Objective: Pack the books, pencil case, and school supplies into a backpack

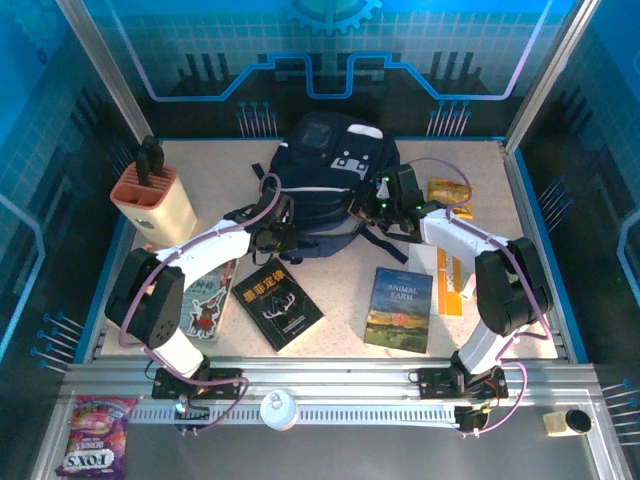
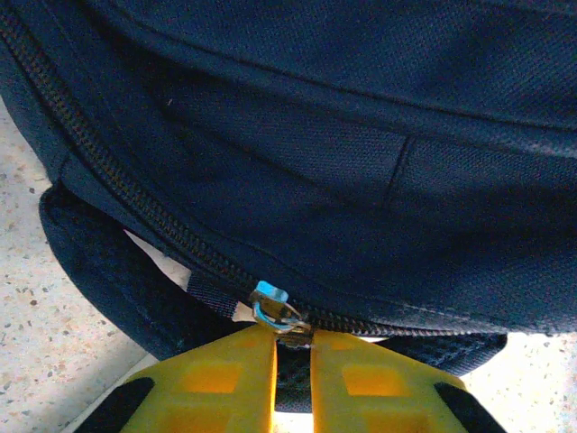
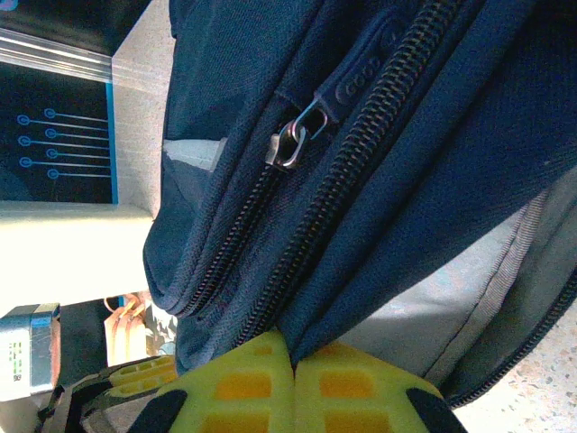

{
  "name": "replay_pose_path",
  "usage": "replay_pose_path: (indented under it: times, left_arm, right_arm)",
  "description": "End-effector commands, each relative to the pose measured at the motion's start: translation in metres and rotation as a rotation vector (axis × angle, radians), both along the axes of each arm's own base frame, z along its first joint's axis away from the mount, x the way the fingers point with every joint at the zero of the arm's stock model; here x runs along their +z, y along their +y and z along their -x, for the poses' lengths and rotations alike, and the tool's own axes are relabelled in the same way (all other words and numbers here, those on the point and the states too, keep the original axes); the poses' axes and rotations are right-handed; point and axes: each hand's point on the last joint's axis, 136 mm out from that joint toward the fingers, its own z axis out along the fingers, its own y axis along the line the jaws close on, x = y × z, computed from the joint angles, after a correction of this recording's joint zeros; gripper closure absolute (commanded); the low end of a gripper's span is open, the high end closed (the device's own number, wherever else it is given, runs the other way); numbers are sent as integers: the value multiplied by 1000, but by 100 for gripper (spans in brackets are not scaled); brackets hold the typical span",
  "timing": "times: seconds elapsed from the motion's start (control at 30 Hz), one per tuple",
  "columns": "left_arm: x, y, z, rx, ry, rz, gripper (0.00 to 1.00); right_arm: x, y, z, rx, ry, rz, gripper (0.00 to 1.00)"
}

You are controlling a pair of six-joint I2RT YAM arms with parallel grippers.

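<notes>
Both jaws tight: left on the zipper pull [image 2: 276, 308], right on backpack [image 1: 322, 165] fabric, its long axis near-to-far.

Top view is bright and sharp, blue glow at its edges. Wrist views blur along the bottom.

Backpack [image 2: 361, 135] — navy woven cloth, matt, fine grainy weave. Grey panel [image 3: 424, 307], lower right of the right wrist view, looks smoother. Zip teeth [image 3: 361, 153] dark and dull. Zip pull [image 2: 279, 314] bare metal, shiny. Left gripper [image 2: 293, 338]: yellow plastic, smooth, black trim. Table [image 2: 36, 298] pale, speckled, stone-like, matt. Black book [image 1: 278, 305] — paper cover with slight sheen.
</notes>
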Motion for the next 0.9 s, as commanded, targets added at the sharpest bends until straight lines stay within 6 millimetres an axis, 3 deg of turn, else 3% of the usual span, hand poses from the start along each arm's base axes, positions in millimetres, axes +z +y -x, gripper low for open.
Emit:
replay_pose_path:
  times: [0.0, 0.13, 0.33, 0.63, 0.87]
  left_arm:
    - [1, 4, -1, 1, -12, -39, 77]
    - [0, -4, -6, -30, -32, -8, 68]
    - [0, -8, -18, -56, -106, -11, 67]
    - [0, 1, -32, -94, -203, -108, 67]
    - [3, 1, -33, -126, -227, -129, 86]
  right_arm:
    - [25, 5, -7, 8, -80, -30, 98]
    - [25, 6, -7, 12, -80, -35, 98]
    - [25, 8, -6, 19, -76, -47, 98]
    - [24, 8, -6, 18, -76, -50, 98]
    - [25, 5, -9, 11, -86, -33, 98]
